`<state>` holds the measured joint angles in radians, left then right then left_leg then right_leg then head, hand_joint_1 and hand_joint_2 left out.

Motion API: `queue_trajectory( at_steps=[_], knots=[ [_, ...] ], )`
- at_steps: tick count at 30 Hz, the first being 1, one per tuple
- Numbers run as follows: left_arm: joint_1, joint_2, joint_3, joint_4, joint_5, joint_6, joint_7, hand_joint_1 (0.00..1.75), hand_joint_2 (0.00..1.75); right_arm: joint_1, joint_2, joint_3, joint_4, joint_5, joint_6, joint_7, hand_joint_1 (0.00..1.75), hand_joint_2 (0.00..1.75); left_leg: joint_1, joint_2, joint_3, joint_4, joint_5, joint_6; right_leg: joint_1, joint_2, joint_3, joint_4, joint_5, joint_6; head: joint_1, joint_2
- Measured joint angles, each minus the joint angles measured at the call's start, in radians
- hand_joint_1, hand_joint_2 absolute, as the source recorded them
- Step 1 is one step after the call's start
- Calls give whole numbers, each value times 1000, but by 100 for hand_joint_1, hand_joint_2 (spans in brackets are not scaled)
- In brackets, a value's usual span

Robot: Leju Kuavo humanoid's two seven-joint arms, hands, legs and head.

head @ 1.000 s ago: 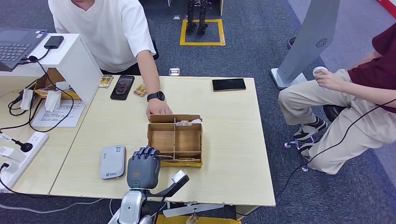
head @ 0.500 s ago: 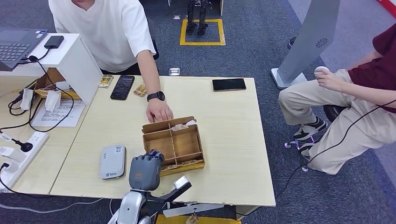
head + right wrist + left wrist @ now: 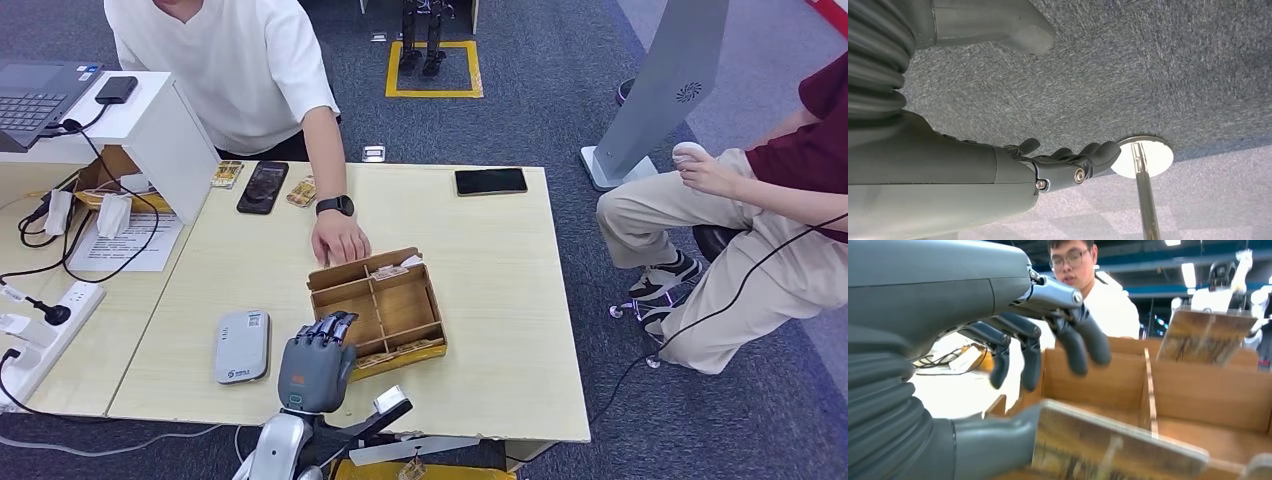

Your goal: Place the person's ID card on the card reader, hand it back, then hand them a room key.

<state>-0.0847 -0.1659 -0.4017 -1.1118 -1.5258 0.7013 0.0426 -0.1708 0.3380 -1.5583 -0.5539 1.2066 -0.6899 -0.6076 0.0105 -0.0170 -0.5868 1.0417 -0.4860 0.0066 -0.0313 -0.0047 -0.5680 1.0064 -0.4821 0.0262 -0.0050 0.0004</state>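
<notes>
The left hand [image 3: 316, 362] is over the near edge of the wooden box [image 3: 378, 309] on the desk [image 3: 500, 300]. Its fingers [image 3: 1078, 342] are spread apart and hold nothing. In the left wrist view its thumb lies right beside a room key card [image 3: 1108, 450] standing in the near slot of the box. The right hand [image 3: 1058, 167] hangs down over the floor, fingers loosely curled, holding nothing.

The card reader [image 3: 241, 346] lies just to the left of the left hand. I cannot see an ID card anywhere. The person's hand [image 3: 340, 240] touches the far side of the box.

What could go wrong: the box slides easily. If the left hand pushes it again, the key card may slip away from the fingers, or the box may bump the person's hand.

Compared with a second ago, the box has turned and slid a bit to the right. The left hand has moved back a little toward the robot.
</notes>
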Motion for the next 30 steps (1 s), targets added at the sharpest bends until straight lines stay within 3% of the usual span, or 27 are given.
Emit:
queue_trajectory(
  at_steps=[9,30],
  knots=[
    [32,-33,64,-61,53,2,-106,0,175,0,0,0,0,-9,0,0,0,175,0,0,0,0,0,0,0,0,0,0,0,0,0,0],
    [72,-100,199,-147,68,2,-181,0,175,1,0,0,0,-24,0,5,0,175,0,0,0,0,0,0,0,0,0,0,0,0,0,0]
  ],
)
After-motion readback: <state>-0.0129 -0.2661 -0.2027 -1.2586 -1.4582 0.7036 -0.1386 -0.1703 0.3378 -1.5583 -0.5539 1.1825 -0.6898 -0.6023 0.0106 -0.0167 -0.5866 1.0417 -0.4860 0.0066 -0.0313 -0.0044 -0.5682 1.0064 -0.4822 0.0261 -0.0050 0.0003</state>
